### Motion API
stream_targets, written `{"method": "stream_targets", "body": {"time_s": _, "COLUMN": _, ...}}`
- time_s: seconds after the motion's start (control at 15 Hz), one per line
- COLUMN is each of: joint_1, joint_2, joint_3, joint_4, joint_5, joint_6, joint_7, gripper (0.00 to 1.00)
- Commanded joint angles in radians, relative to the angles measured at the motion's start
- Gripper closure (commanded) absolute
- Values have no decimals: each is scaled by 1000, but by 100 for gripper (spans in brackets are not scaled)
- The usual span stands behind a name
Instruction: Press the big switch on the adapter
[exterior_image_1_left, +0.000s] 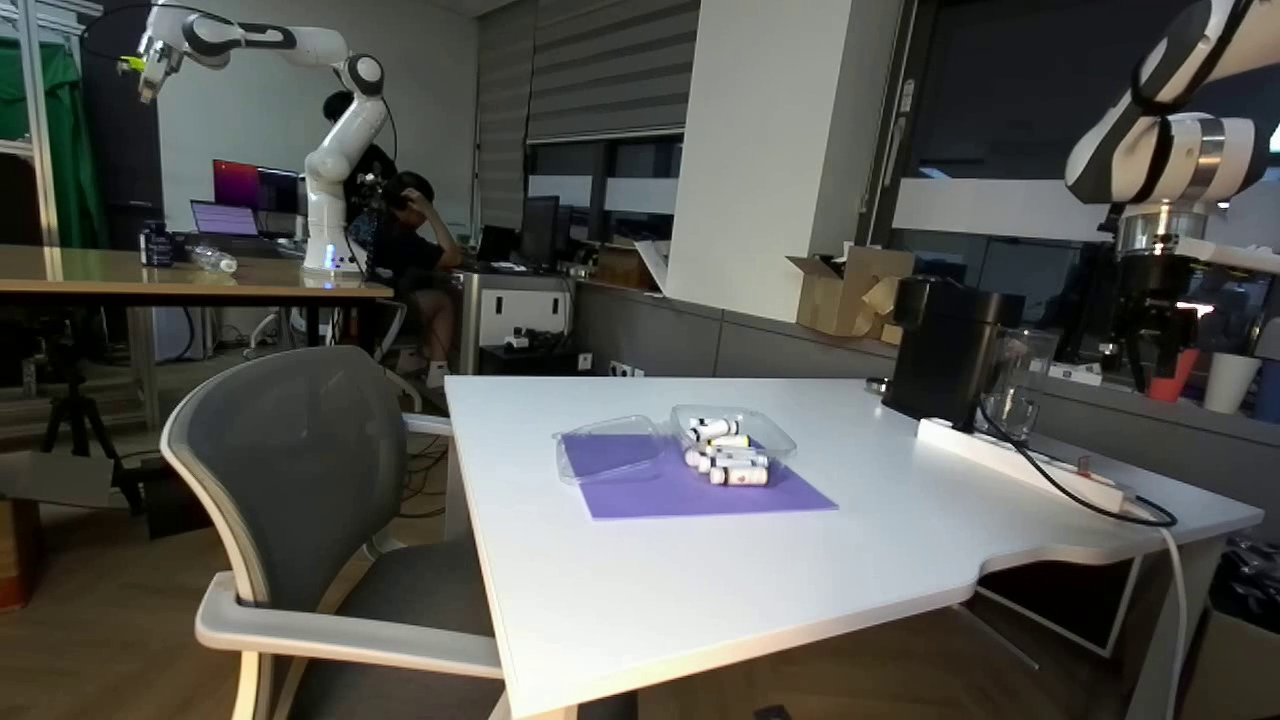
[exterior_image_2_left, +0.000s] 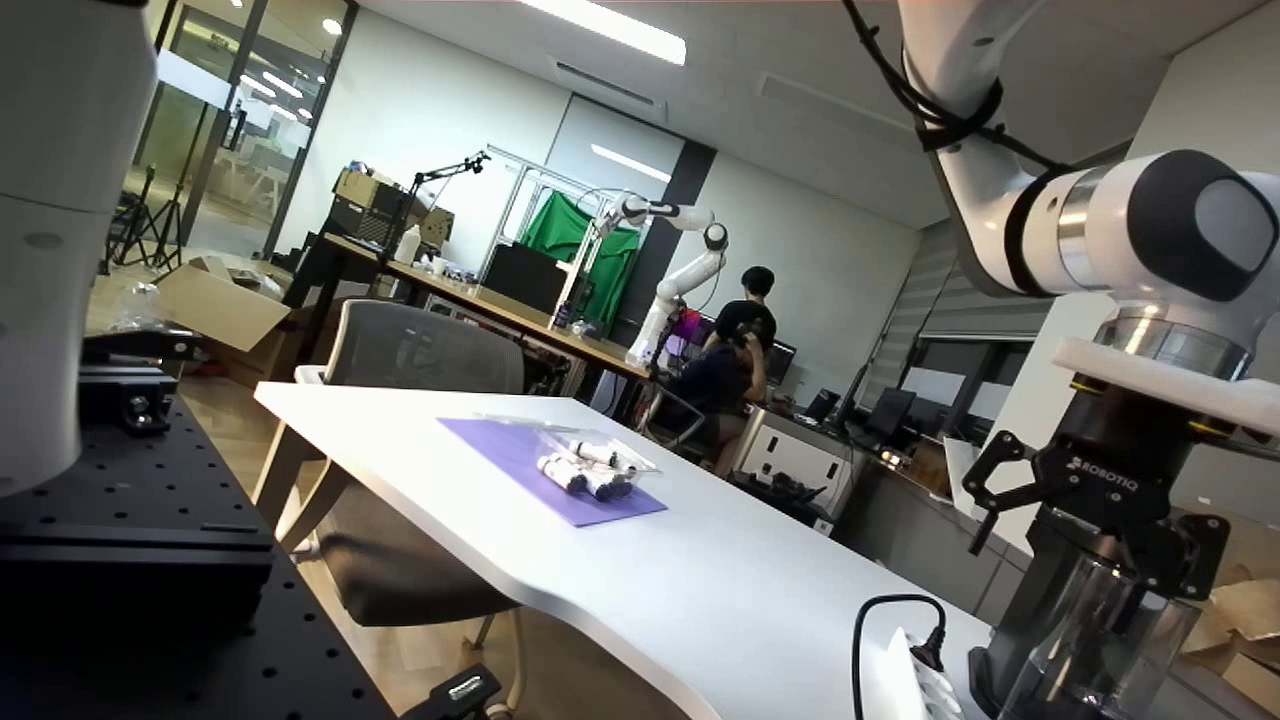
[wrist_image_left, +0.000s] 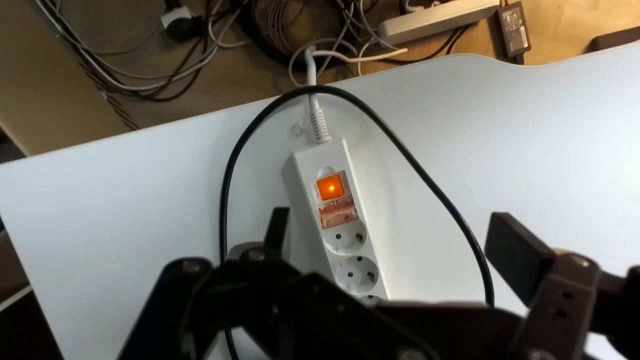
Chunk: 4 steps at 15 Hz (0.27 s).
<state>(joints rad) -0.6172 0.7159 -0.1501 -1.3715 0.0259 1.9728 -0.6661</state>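
The adapter is a white power strip (wrist_image_left: 324, 156) on the white table; it also shows in both exterior views (exterior_image_1_left: 1020, 466) (exterior_image_2_left: 902, 672). Its big switch (wrist_image_left: 330, 187) is lit orange near the cord end. A see-through reddish flap (wrist_image_left: 339, 213) sits beside the switch, over part of a socket. My gripper (wrist_image_left: 395, 235) is wide open with nothing between its fingers. It hangs pointing down, well above the table, as both exterior views show (exterior_image_1_left: 1152, 370) (exterior_image_2_left: 1085, 560). Its parts hide the strip's far end in the wrist view.
A black cable (wrist_image_left: 425, 175) loops around the strip's switch end. A black machine (exterior_image_1_left: 940, 345) with a clear container (exterior_image_1_left: 1020, 375) stands by the strip, close to the gripper. A purple sheet (exterior_image_1_left: 660, 500) bears a clear box of small bottles (exterior_image_1_left: 740, 477).
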Motion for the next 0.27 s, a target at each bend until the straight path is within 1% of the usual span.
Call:
{"method": "stream_targets", "body": {"time_s": 0.0, "joint_1": 2, "joint_2": 5, "joint_3": -3, "joint_4": 13, "joint_5": -4, "joint_6": -19, "joint_7": 10, "gripper": 0}}
{"method": "stream_targets", "body": {"time_s": 0.2, "joint_1": 4, "joint_2": 5, "joint_3": -5, "joint_4": 17, "joint_5": -7, "joint_6": -30, "joint_7": 21, "gripper": 0}}
